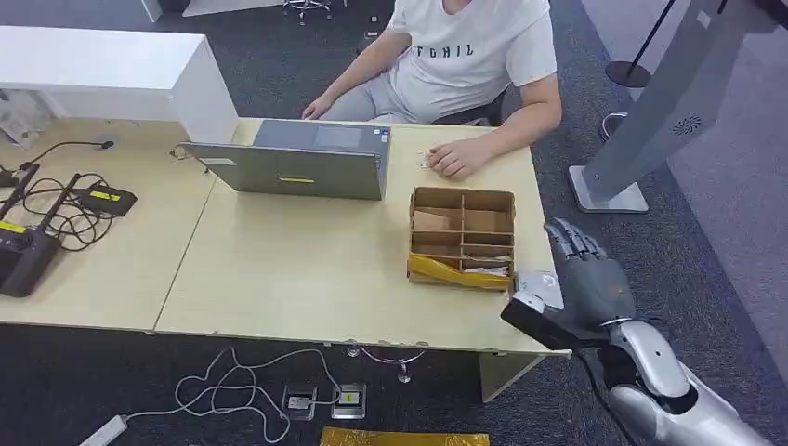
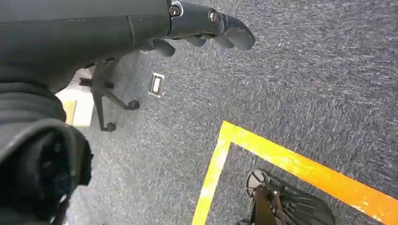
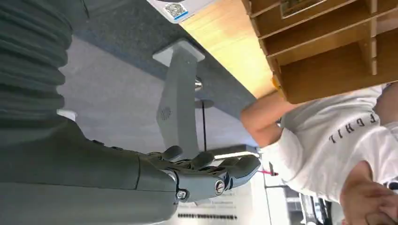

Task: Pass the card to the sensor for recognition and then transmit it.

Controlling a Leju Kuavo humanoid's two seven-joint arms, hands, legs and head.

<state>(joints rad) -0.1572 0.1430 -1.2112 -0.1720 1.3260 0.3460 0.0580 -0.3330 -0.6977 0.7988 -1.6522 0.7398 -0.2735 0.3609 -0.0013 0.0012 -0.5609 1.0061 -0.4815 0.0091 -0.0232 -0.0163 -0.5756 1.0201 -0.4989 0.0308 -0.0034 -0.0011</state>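
floor: dark grey carpet (image 1: 734, 186) around a pale wooden desk (image 1: 307, 269); yellow tape (image 2: 300, 168) marks the carpet in the left wrist view.
desk: a second pale tabletop joins it on its left side, carrying black devices (image 1: 23, 251) and cables.
laptop: grey laptop (image 1: 297, 167) near the far edge of the desk, lid towards the robot.
box: brown cardboard divider box (image 1: 462, 237) towards the right edge of the desk, with a yellow strip along its near side; papers lie in its near compartments.
sensor: white box-like device at the near right corner of the desk, just beside the box; in the right wrist view its printed corner (image 3: 176, 9) shows at the desk's edge.
right hand: right hand (image 1: 590, 279) hovers off the right edge of the desk, next to the sensor, fingers stretched out and apart, holding nothing; whether the thumb touches the sensor cannot be told.
left hand: left hand (image 2: 206, 28) hangs over the carpet, fingers loosely extended, nothing in them.
stand: grey slanted stand (image 1: 650, 111) on a flat base on the carpet, beyond the desk's right edge.
person: person in a white t-shirt (image 1: 465, 56) sits at the far edge, one hand (image 1: 453, 158) resting on the desk behind the box.
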